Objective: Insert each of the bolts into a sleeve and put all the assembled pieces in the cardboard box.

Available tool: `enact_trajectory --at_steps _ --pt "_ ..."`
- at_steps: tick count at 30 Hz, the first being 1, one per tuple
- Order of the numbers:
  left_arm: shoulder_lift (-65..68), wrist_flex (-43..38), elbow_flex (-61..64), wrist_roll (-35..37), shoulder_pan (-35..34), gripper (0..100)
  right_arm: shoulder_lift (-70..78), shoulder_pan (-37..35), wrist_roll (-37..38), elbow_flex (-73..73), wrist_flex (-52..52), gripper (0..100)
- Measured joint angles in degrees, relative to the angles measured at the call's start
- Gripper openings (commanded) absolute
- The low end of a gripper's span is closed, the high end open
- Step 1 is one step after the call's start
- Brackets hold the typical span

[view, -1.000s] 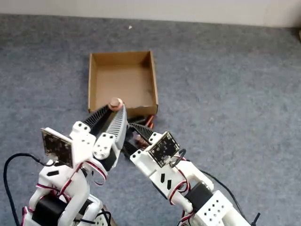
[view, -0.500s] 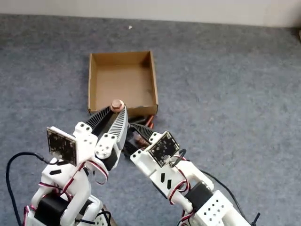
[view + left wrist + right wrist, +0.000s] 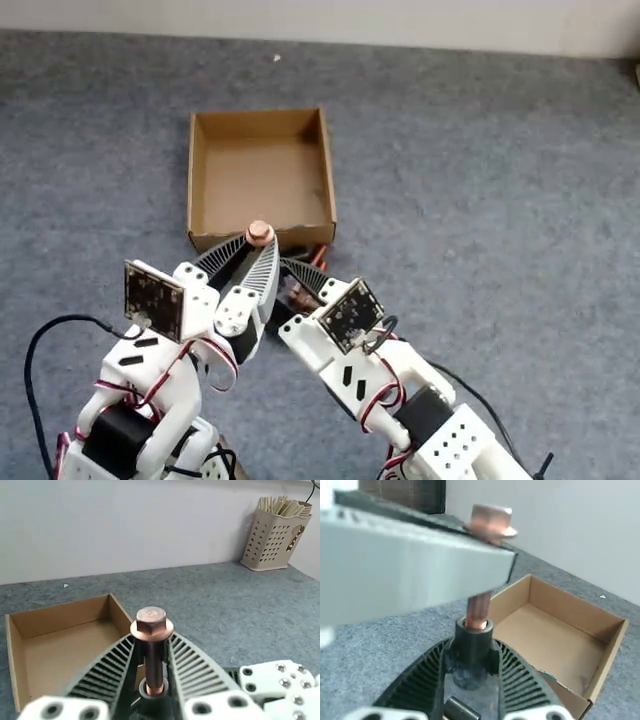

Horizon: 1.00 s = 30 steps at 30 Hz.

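A copper bolt point(image 3: 152, 645) stands upright with my left gripper point(image 3: 152, 639) shut on its shank just under the hex head. Its lower end sits in the mouth of a black sleeve point(image 3: 472, 645), and my right gripper point(image 3: 471, 652) is shut on that sleeve. From above, the bolt head point(image 3: 260, 233) shows at the tip of the left gripper point(image 3: 259, 244). The right gripper point(image 3: 292, 283) lies close beside it. The open cardboard box point(image 3: 193, 170) stands just beyond both grippers, and nothing lies on its floor.
Spare copper bolts point(image 3: 318, 258) lie on the grey carpet by the box's near right corner. Another dark sleeve point(image 3: 460, 710) lies under the right gripper. A beige basket of sticks point(image 3: 277, 535) stands far off by the wall. Open carpet stretches to the right.
My left arm has carried the bolt a little to the right and nearer, toward the right gripper. The right arm has kept still with the sleeve.
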Motion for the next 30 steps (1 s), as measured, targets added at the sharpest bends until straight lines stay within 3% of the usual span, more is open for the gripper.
enact_trajectory --at_steps 13,17,21,26,30 --pt "-0.88 12.92 -5.27 -4.22 0.00 20 0.09 2.11 0.18 0.09 -0.18 0.5" --pt "-0.88 16.70 -8.44 -9.32 -1.85 20 -0.09 6.07 -1.49 0.00 -0.18 0.5" --pt "-0.88 20.13 -8.88 -13.80 -7.38 20 0.00 9.93 -7.03 0.00 1.05 0.5" --pt "-0.97 22.59 -6.95 -15.12 -20.22 20 0.00 12.22 -8.09 0.00 5.89 0.5" --pt "-0.97 22.68 0.09 -15.21 -31.47 10 0.00 12.48 -8.09 0.00 15.38 0.5"
